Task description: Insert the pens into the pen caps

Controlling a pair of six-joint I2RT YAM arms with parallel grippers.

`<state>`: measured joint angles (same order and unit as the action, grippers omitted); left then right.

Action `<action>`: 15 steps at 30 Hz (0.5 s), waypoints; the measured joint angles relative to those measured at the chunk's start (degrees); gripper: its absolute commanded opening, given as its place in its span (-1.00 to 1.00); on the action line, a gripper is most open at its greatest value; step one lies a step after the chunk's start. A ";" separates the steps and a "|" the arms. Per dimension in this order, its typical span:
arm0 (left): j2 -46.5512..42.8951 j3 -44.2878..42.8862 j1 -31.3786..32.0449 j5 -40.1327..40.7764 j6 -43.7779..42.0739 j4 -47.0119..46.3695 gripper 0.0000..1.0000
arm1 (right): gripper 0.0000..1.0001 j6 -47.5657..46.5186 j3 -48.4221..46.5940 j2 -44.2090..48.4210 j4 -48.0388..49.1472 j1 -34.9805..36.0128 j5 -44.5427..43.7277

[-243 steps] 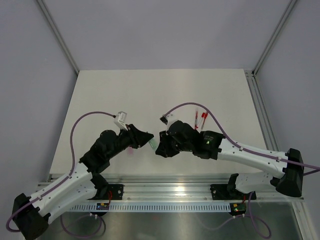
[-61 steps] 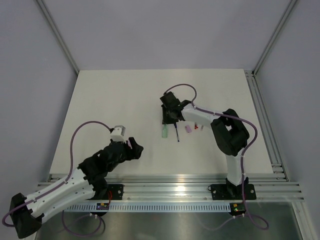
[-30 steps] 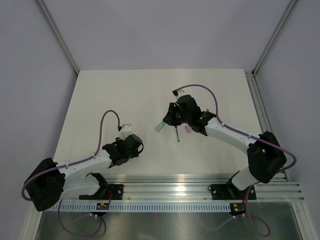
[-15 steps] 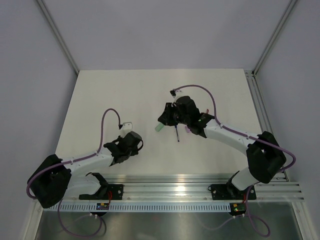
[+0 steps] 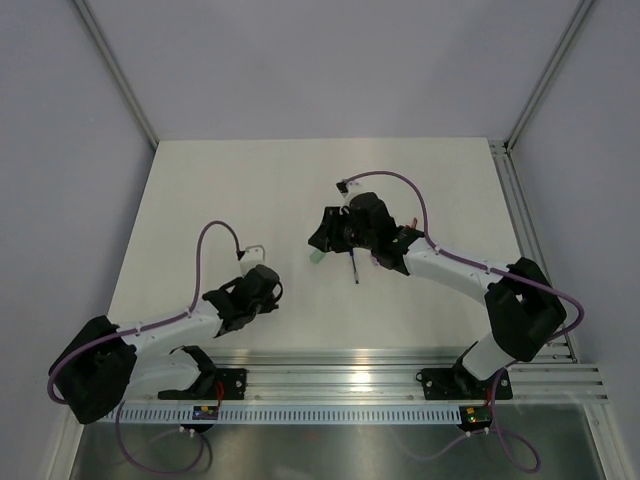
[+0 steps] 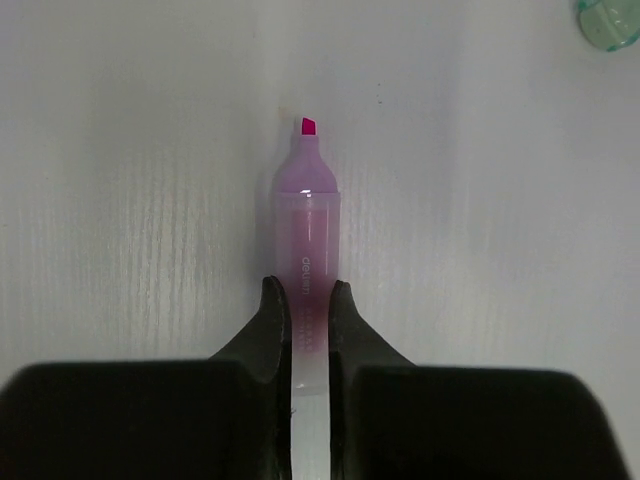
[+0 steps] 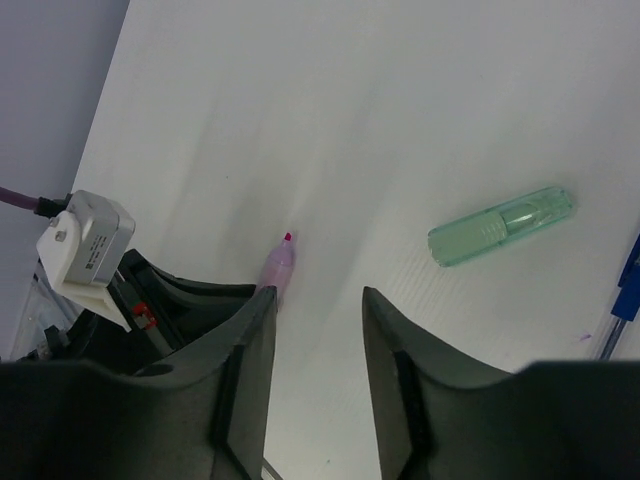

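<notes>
Now, by view:
Top: R gripper [image 5: 322, 237] is hovering just beside capped green marker [image 5: 316, 257]. Marker is lying loose on table [image 5: 200, 200]; a sec ago it was being carried.
L wrist: L gripper [image 6: 305, 290] is clamping pink pen [image 6: 306, 205] by its barrel, tip pointing away. Jaws were wider a sec ago.
R wrist: jaws are gaping, holding nothing. Marker is lying off to the right, blue pen [image 7: 625, 300] at frame edge.
Meaning: pen is secured; its own cap prob. needing a grasp before mating.
</notes>
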<state>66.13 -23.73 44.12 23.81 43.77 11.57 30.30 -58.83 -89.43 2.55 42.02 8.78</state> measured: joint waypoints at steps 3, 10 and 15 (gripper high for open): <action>-4.09 1.27 0.00 -1.38 -0.57 -0.48 -1.00 | 0.24 0.68 0.07 -0.76 1.11 0.02 1.42; -16.65 2.21 0.26 -4.02 -2.89 -5.97 -1.00 | 0.50 1.29 0.42 -1.05 3.37 1.20 3.78; -17.20 2.05 2.54 -4.42 -4.83 -9.40 -1.00 | 0.46 1.38 0.42 -1.97 4.72 3.48 4.94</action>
<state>48.93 -21.67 46.65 19.40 38.94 2.17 31.68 -58.41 -91.39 7.27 45.50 13.72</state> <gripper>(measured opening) 0.105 0.750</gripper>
